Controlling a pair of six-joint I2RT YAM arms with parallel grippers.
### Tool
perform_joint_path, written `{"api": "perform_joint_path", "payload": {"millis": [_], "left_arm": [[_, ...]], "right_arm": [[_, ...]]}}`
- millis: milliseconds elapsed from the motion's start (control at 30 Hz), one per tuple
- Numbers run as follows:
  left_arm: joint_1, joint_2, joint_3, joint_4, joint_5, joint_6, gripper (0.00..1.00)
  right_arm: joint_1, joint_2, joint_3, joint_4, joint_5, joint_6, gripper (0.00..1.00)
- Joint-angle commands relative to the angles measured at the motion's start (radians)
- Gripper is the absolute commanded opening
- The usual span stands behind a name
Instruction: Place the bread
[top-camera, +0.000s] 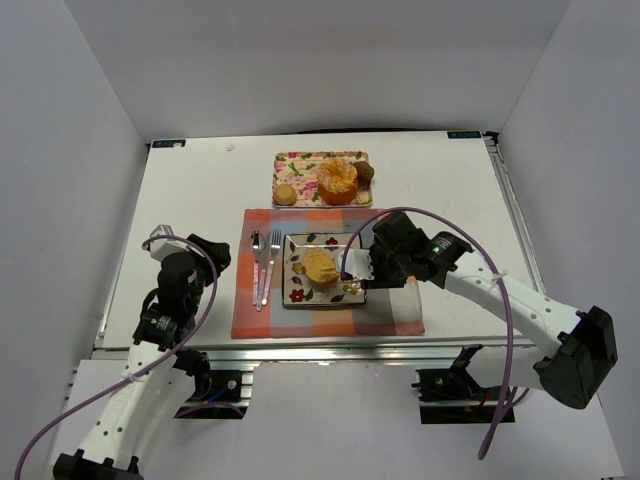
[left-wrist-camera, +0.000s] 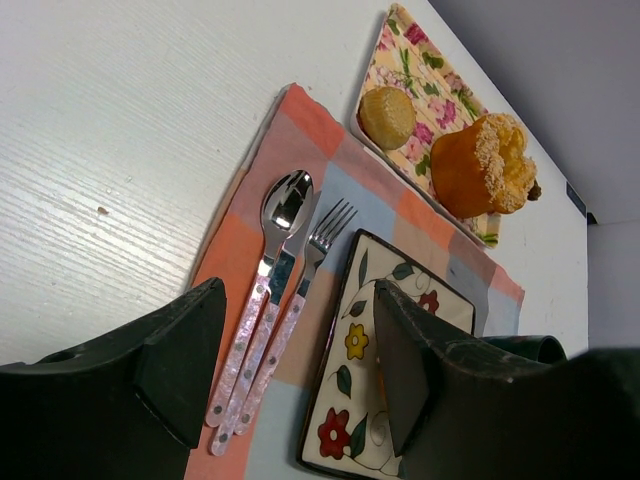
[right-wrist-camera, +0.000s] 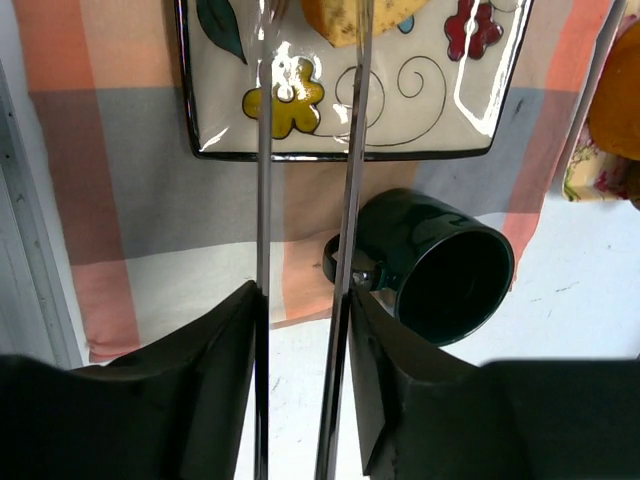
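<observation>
The golden-yellow bumpy bread (top-camera: 320, 266) lies on the flowered plate (top-camera: 296, 290) in the middle of the checked placemat. My right gripper (top-camera: 375, 262) is just right of the plate and is shut on a pair of metal tongs (top-camera: 350, 266). In the right wrist view the gripper (right-wrist-camera: 300, 300) holds the two tong blades (right-wrist-camera: 262, 200), which run over the plate (right-wrist-camera: 420, 120) to the bread (right-wrist-camera: 345, 15) at the top edge; their tips are cut off. My left gripper (top-camera: 215, 250) is open and empty, left of the cutlery (left-wrist-camera: 300, 340).
A spoon (top-camera: 257, 262) and fork (top-camera: 271, 262) lie left of the plate. A flowered tray (top-camera: 300, 160) at the back holds a small tan bun (top-camera: 285, 194), an orange ring cake (top-camera: 338, 180) and a dark muffin (top-camera: 364, 171). A dark green mug (right-wrist-camera: 440, 265) lies beside the plate under my right gripper.
</observation>
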Motion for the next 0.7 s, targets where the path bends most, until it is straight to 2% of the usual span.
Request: {"api": "perform_joint_path", "payload": {"millis": [0, 367, 467, 533, 633, 667], "left_arm": [[0.003, -0.003, 0.024, -0.001, 0.002, 0.004, 0.70], [0.005, 0.018, 0.024, 0.013, 0.011, 0.013, 0.70], [0.003, 0.024, 0.025, 0.020, 0.014, 0.013, 0.70], [0.005, 0.029, 0.025, 0.023, 0.016, 0.013, 0.70], [0.005, 0.040, 0.027, 0.032, 0.022, 0.015, 0.70], [0.003, 0.043, 0.030, 0.033, 0.023, 0.016, 0.70]], "right_arm": [[0.006, -0.041, 0.016, -0.021, -0.018, -0.008, 0.46], [0.006, -0.090, 0.072, -0.024, -0.078, 0.029, 0.45], [0.003, -0.105, 0.117, 0.054, -0.067, 0.104, 0.38], [-0.009, -0.108, 0.140, 0.107, -0.055, 0.203, 0.27], [-0.101, -0.092, 0.187, 0.198, -0.037, 0.351, 0.16], [-0.188, -0.078, 0.207, 0.212, -0.052, 0.384, 0.13]]}}
